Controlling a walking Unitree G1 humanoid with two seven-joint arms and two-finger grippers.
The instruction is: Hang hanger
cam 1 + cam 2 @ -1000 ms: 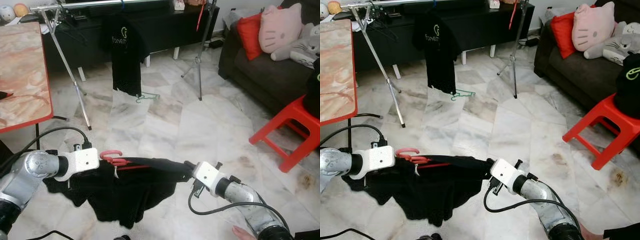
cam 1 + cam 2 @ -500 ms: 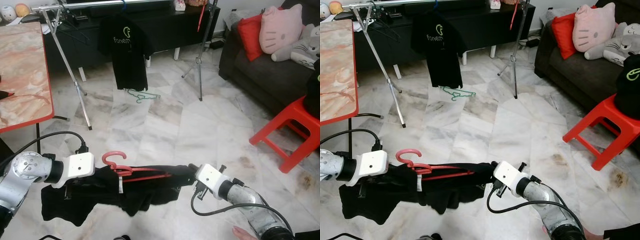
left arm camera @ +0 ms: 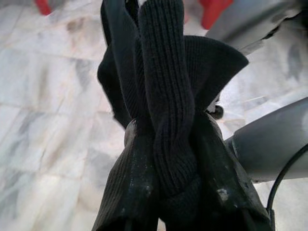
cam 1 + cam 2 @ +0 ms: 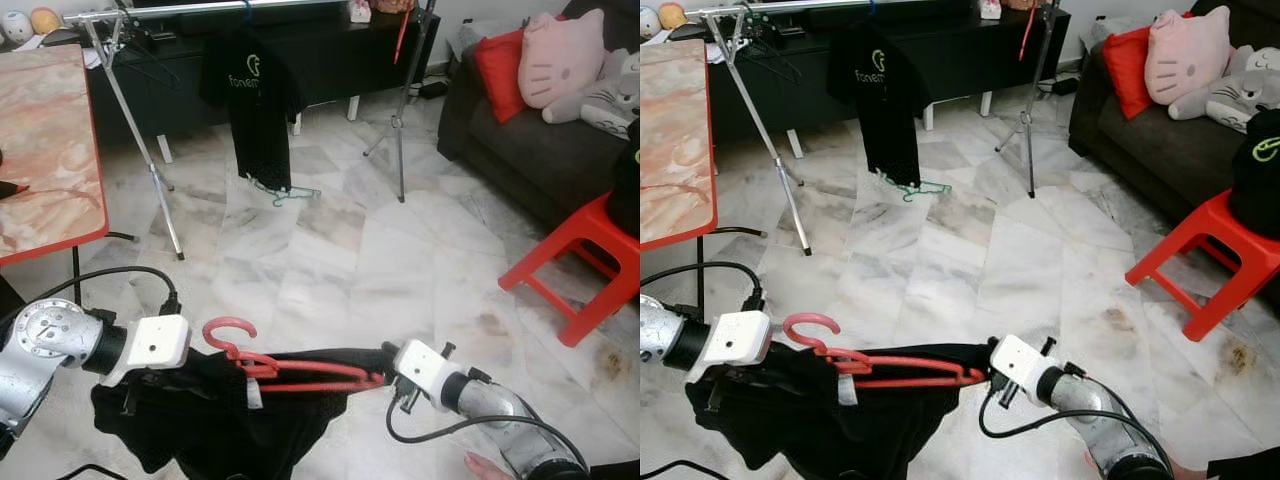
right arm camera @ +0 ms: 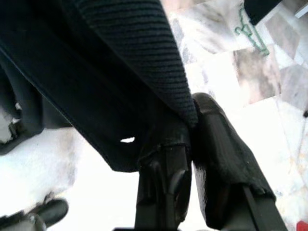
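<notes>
Red hanger (image 4: 290,372) in black shirt (image 4: 215,425), between left claw (image 3: 163,192), right claw (image 5: 192,159)

A pale marble floor (image 4: 330,240) is seen, with a red-edged table (image 4: 45,150) to its left, a black cabinet (image 4: 330,50) behind, and a dark sofa (image 4: 530,140) and red stool (image 4: 580,255) to its right.

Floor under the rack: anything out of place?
Yes. A green hanger lies on the marble floor below the black shirt that hangs on the rack, instead of being on the rail.
</notes>
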